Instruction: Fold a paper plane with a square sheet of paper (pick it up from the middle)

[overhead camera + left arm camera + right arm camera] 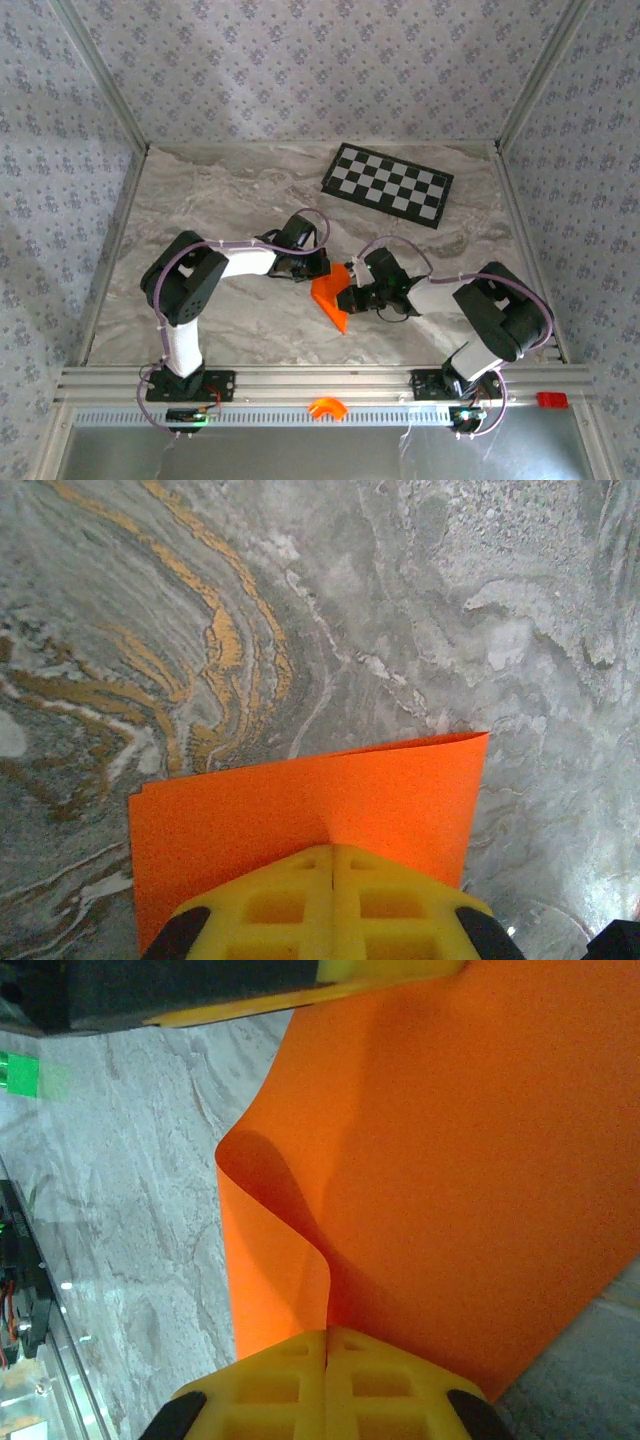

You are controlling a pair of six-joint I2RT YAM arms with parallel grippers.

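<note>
Item: square sheet of paper (pixel 331 300), orange, on the near side of the checkerboard (pixel 388 183); likely light, floppy, crease-prone; left gripper (pixel 333 852) and right gripper (pixel 327 1335) each pinched closed on an edge

square sheet of paper (pixel 300 800): thin orange paper; was matt and finely grained.
left gripper (pixel 332 852), right gripper (pixel 327 1332): moulded yellow plastic; looked matt and smooth.
table (pixel 420 630): marble-patterned top; was smooth with a slight sheen.
front rail (pixel 320 380): bare ribbed metal; looked dull.
checkerboard (pixel 388 184): flat, printed, matt.
</note>
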